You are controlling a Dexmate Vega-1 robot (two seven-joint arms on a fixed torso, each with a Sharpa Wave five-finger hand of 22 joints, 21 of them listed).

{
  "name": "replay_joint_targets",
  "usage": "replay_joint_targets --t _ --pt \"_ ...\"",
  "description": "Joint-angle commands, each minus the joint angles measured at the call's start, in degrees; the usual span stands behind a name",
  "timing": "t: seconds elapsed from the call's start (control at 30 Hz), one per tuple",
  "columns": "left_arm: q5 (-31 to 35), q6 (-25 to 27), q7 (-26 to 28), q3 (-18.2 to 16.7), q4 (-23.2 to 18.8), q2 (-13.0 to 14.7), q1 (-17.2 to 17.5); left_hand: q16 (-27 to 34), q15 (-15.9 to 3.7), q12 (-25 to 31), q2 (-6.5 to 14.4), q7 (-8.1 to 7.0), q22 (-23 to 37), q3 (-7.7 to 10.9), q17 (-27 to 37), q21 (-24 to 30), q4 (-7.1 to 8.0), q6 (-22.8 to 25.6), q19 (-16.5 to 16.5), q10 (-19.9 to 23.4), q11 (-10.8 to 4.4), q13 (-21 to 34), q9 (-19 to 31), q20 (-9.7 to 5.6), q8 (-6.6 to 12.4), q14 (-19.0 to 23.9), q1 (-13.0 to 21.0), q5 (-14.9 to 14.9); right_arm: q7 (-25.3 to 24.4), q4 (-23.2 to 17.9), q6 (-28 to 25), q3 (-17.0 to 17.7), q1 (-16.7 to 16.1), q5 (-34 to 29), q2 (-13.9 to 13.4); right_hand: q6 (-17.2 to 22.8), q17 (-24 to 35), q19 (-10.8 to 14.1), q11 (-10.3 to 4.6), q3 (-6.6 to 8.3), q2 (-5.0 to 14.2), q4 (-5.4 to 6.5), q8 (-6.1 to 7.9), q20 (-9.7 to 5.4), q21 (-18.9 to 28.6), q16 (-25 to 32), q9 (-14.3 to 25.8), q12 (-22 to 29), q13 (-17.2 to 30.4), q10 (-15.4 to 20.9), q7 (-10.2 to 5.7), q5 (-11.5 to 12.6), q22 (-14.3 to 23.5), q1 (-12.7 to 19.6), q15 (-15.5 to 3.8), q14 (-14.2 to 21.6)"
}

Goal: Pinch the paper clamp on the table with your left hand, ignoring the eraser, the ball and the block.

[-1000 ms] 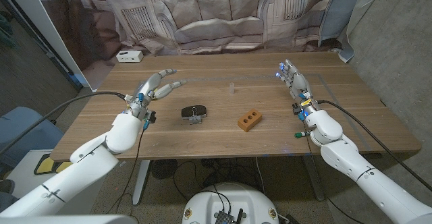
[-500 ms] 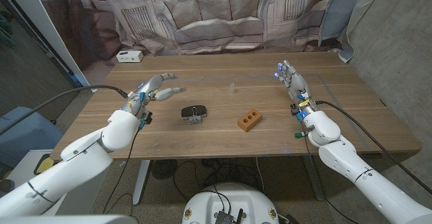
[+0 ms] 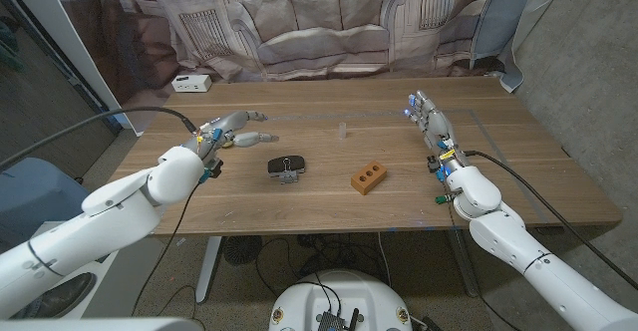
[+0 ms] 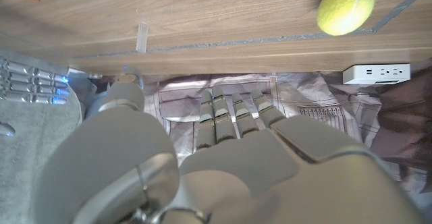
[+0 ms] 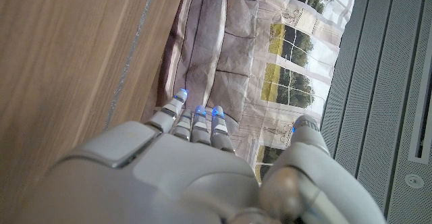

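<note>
My left robot hand [image 3: 231, 132] hovers with fingers spread, gripping nothing, just left of the paper clamp [image 3: 287, 166]. The clamp sits mid-tabletop [image 3: 329, 206] on a dark flat eraser [image 3: 279, 164], with the orange block [image 3: 368, 178] near its right. I judge it light, stiff, sprung steel; slick handles, so pinch both wire levers squarely or it skates. The ball [image 4: 345, 7] lies aside. My right robot hand [image 3: 431, 122] stands idle, fingers extended, empty
</note>
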Motion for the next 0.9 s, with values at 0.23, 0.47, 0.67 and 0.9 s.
replay_joint_targets --t 0.23,0.47,0.67,0.9 --pt "6.49 9.17 -11.98 9.85 -5.12 9.58 -12.35 0.52 -1.76 0.01 -2.05 -1.78 0.05 -0.15 0.15 0.67 -0.12 0.4 0.84 1.19 -2.5 0.27 0.2 0.57 0.01 1.78 1.37 0.52 -0.24 -0.88 1.14 0.68 -1.39 -0.11 -0.21 0.47 0.22 -0.04 -0.11 0.02 0.12 -0.47 -0.24 0.11 0.22 -0.1 0.17 -0.01 0.17 0.1 0.09 0.1 0.09 0.67 0.06 -0.21" --pt "8.65 9.72 -13.98 12.46 -5.26 10.08 -15.21 0.43 -2.92 -0.2 -3.55 -2.73 0.03 -0.68 0.14 0.67 0.01 0.49 1.12 1.27 -4.18 0.31 0.22 0.5 0.0 1.98 2.28 1.22 -0.85 -1.59 1.11 1.06 -2.34 0.0 -0.27 0.49 0.22 -0.06 -0.16 0.0 0.12 -0.48 -0.25 0.12 0.24 -0.09 0.17 0.0 0.17 0.16 0.05 0.09 0.09 0.69 0.08 -0.2" --pt "11.03 10.59 -17.96 15.29 -5.37 10.07 -18.29 0.12 -2.75 -0.79 -4.26 -2.99 0.02 -0.93 0.13 0.55 0.13 -1.09 1.03 0.23 -4.13 0.34 0.24 1.4 -0.59 1.36 3.4 1.89 -0.96 -1.86 1.16 1.19 -2.73 -0.15 -0.39 0.53 0.23 -0.06 -0.19 -0.03 0.12 -0.47 -0.25 0.15 0.27 -0.08 0.17 -0.01 0.17 0.18 0.03 0.08 0.09 0.7 0.07 -0.19" --pt "13.05 9.72 -20.52 16.83 -5.12 10.07 -19.99 0.03 -2.67 -1.21 -4.47 -3.01 0.03 -1.02 0.13 0.59 0.26 -1.84 1.24 -0.54 -4.61 0.39 0.3 2.07 -0.69 1.03 4.89 2.68 -0.9 -1.84 1.34 1.04 -2.72 -0.31 -0.16 0.53 0.24 -0.11 -0.16 -0.05 0.12 -0.47 -0.26 0.2 0.28 -0.09 0.17 -0.02 0.17 0.18 0.03 0.07 0.09 0.7 0.08 -0.2"
